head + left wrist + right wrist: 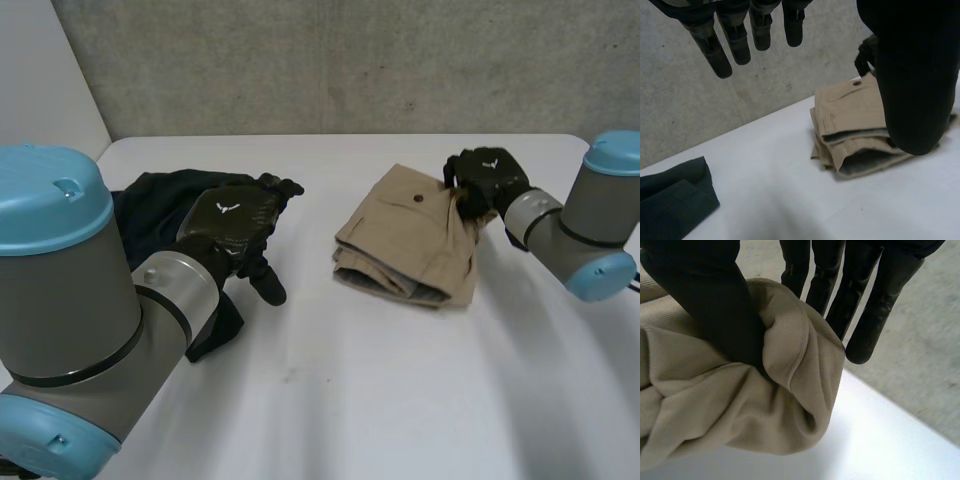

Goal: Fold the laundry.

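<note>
Evidently, in the head view the right robot hand sits at the far corner of the folded tan twill garment, which lies right of the middle of the white desk. That corner hold would let it tug or flatten the last fold. The left robot hand hovers over the crumpled dark navy garment at the desk's left side. It looks placed to take up that piece next, and bare desk separates the two garments. From the left wrist view, the left robot hand's fingers hang straight and spread, and its thumb stands well apart from them. It is wide open with nothing in its grasp. The tan garment lies beyond the thumb with its stacked layers facing this camera. An edge of the dark garment lies flat below the fingertips, with nothing between them. In the right wrist view, the right robot hand's thumb presses into a bunched ridge of tan cloth while its straight fingers back the ridge from the other side. The corner is therefore pinched between them. White desk lies beyond that fold, and the grey concrete wall closes the far side. My guess is that the bunched corner is what keeps the fold from lying neat.
</note>
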Robot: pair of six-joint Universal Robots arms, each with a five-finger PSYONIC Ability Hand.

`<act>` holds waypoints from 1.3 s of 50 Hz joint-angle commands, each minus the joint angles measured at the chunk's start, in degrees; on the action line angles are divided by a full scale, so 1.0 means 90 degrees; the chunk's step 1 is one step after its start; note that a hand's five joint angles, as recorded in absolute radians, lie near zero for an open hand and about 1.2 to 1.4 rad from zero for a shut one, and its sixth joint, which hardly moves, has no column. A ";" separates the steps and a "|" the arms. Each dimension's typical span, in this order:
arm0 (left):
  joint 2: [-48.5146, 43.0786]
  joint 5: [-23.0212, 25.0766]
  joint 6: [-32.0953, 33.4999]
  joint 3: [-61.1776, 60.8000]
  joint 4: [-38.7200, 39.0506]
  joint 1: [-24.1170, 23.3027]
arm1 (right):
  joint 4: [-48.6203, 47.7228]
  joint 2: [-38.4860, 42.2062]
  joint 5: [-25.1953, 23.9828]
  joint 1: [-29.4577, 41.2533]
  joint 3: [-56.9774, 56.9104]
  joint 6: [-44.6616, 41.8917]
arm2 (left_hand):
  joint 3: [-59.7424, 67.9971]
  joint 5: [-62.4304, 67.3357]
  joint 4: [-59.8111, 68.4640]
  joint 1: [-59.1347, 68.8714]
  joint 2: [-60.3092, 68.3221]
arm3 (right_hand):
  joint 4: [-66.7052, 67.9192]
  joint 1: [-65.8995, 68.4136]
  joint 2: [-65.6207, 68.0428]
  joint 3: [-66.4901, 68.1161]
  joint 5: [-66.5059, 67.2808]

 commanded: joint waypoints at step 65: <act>-0.0193 -0.0019 -0.0009 0.0043 -0.0029 0.0075 | 0.1841 0.0893 0.2901 -0.2812 -0.2512 -0.1747 | -0.0205 -0.0266 -0.0138 -0.0010 -0.0011 | -0.6449 -0.4521 -0.6264 -0.6326 -0.5812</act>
